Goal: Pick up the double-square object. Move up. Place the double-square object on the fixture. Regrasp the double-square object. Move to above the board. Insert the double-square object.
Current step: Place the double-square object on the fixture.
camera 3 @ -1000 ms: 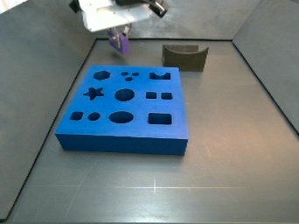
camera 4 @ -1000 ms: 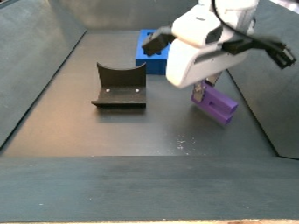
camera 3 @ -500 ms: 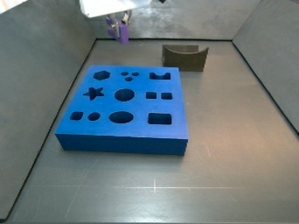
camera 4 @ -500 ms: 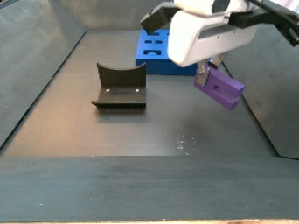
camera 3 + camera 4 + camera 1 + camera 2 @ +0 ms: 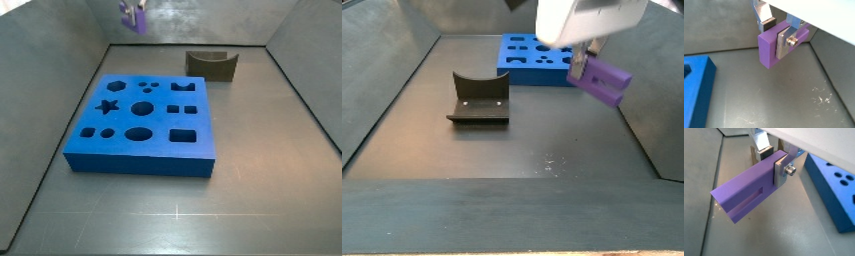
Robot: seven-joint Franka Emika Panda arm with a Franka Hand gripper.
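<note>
My gripper [image 5: 777, 32] is shut on the double-square object [image 5: 769, 49], a light-purple flat block clamped between the two silver fingers. Both wrist views show it hanging well above the grey floor, and its long face with a stepped recess shows as the double-square object [image 5: 745, 197]. In a side view the block [image 5: 131, 17] hangs near the back wall beyond the board [image 5: 144, 125]; most of the gripper [image 5: 131, 6] is cut off there. The gripper [image 5: 583, 60] holds the block [image 5: 608, 82] to the left of the fixture [image 5: 478, 100], apart from it.
The blue board [image 5: 536, 58] with its shaped holes lies flat on the floor, and its edge shows as the board [image 5: 835, 187]. The dark fixture [image 5: 211, 64] stands behind it near the back wall. Grey walls enclose the work area.
The gripper has risen with the double-square object held in it. The block now hangs higher above the floor. Board and fixture have not moved.
</note>
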